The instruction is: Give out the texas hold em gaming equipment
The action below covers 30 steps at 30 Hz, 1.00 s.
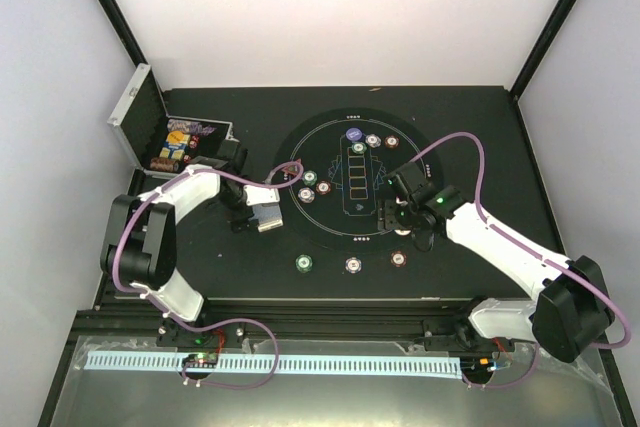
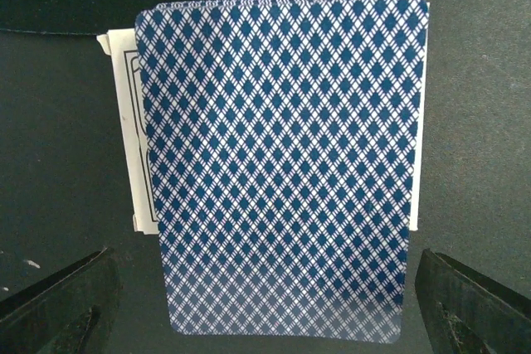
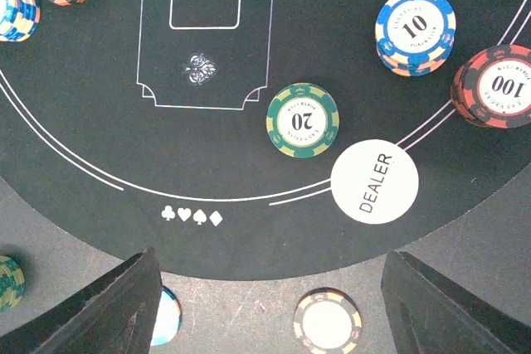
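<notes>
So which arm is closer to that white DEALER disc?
Right. The right gripper hovers close by the DEALER disc; the left gripper is beyond the mat's other edge, over the card deck.

So the table [image 1: 200, 267] is a flat black top with white walls around it. Most of the middle is taken up by a round black mat [image 1: 330, 229] with white printed lines, lying flat. At the far left corner sits a silver metal case [image 1: 135, 117] with its lid standing open. Just off the mat's left edge there's a deck of cards [image 2: 282, 163], blue-patterned backs up, with a white card box poking out underneath on both sides. Near the front, on bare table just beyond the mat's rim, three chips sit in a loose row, spaced apart: a green chip [image 1: 305, 263], a white chip [image 1: 353, 265] and a brown-red chip [image 1: 399, 259].
</notes>
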Each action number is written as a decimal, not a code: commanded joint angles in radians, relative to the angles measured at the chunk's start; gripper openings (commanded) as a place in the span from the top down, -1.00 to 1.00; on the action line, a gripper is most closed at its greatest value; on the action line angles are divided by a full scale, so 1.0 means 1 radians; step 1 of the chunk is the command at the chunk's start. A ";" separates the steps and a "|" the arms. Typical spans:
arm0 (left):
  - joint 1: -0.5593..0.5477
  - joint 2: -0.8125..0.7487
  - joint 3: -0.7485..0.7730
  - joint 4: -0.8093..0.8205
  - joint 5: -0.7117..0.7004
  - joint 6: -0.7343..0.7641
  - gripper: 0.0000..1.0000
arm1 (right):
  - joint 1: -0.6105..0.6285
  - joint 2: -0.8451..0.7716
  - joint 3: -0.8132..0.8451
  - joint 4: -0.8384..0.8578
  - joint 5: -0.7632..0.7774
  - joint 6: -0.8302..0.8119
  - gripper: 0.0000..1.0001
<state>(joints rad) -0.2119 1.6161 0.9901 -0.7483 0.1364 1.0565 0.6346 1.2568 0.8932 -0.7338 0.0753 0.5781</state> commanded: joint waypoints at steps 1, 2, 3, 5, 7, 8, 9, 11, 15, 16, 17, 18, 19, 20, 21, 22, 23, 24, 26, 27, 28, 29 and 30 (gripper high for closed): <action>-0.009 0.017 -0.011 0.030 -0.006 -0.006 -0.98 | 0.007 -0.019 0.016 -0.018 0.005 0.000 -0.50; -0.009 0.018 -0.015 0.034 -0.006 -0.004 -0.98 | 0.007 -0.019 0.019 -0.019 0.004 0.000 -0.49; -0.009 0.020 -0.019 0.040 -0.007 -0.004 -0.98 | 0.007 -0.018 0.020 -0.021 0.004 0.000 -0.49; -0.009 0.025 -0.025 0.052 -0.009 -0.006 -0.98 | 0.007 -0.017 0.024 -0.023 0.004 -0.001 -0.47; -0.009 0.028 -0.033 0.061 -0.012 -0.005 -0.98 | 0.008 -0.016 0.029 -0.027 0.002 0.000 -0.47; -0.009 0.028 -0.037 0.068 -0.012 -0.004 -0.97 | 0.008 -0.015 0.030 -0.026 0.000 -0.001 -0.46; -0.009 0.028 -0.040 0.075 -0.014 -0.004 -0.98 | 0.007 -0.013 0.031 -0.027 0.000 -0.001 -0.46; -0.009 0.028 -0.047 0.088 -0.017 -0.004 -0.98 | 0.007 -0.012 0.032 -0.027 -0.002 0.000 -0.45; -0.007 0.034 -0.056 0.105 -0.022 0.000 -0.98 | 0.007 -0.011 0.030 -0.025 -0.008 0.003 -0.42; -0.006 0.035 -0.058 0.113 -0.025 0.001 -0.98 | 0.007 -0.012 0.030 -0.024 -0.009 0.003 -0.41; -0.003 0.037 -0.060 0.117 -0.028 0.003 -0.98 | 0.007 -0.013 0.028 -0.024 -0.011 0.004 -0.40; -0.001 0.040 -0.060 0.119 -0.029 0.004 -0.97 | 0.008 -0.014 0.027 -0.024 -0.011 0.005 -0.40; 0.002 0.043 -0.060 0.121 -0.028 0.006 -0.97 | 0.007 -0.015 0.026 -0.025 -0.012 0.005 -0.39; 0.007 0.045 -0.060 0.123 -0.026 0.006 -0.97 | 0.008 -0.015 0.024 -0.024 -0.012 0.005 -0.39; 0.011 0.048 -0.059 0.124 -0.023 0.009 -0.97 | 0.008 -0.017 0.022 -0.024 -0.012 0.006 -0.38; 0.014 0.049 -0.058 0.123 -0.021 0.010 -0.97 | 0.008 -0.017 0.020 -0.024 -0.014 0.006 -0.38; 0.017 0.050 -0.059 0.123 -0.019 0.012 -0.97 | 0.008 -0.018 0.020 -0.022 -0.015 0.006 -0.37; 0.018 0.051 -0.059 0.123 -0.017 0.014 -0.98 | 0.008 -0.018 0.018 -0.022 -0.017 0.006 -0.36; 0.019 0.050 -0.058 0.121 -0.010 0.018 -0.97 | 0.007 -0.016 0.018 -0.021 -0.017 0.006 -0.35; 0.019 0.050 -0.059 0.119 -0.007 0.020 -0.98 | 0.007 -0.016 0.018 -0.019 -0.018 0.007 -0.34; 0.020 0.049 -0.059 0.117 -0.006 0.021 -0.98 | 0.008 -0.015 0.019 -0.019 -0.020 0.007 -0.33; 0.020 0.050 -0.059 0.117 -0.006 0.023 -0.98 | 0.008 -0.014 0.018 -0.018 -0.020 0.008 -0.33; 0.020 0.050 -0.058 0.116 -0.005 0.023 -0.98 | 0.007 -0.013 0.017 -0.017 -0.021 0.008 -0.32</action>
<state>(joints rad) -0.1974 1.6581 0.9314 -0.6357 0.1257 1.0615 0.6346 1.2564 0.8970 -0.7490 0.0658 0.5793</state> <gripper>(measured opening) 0.989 0.667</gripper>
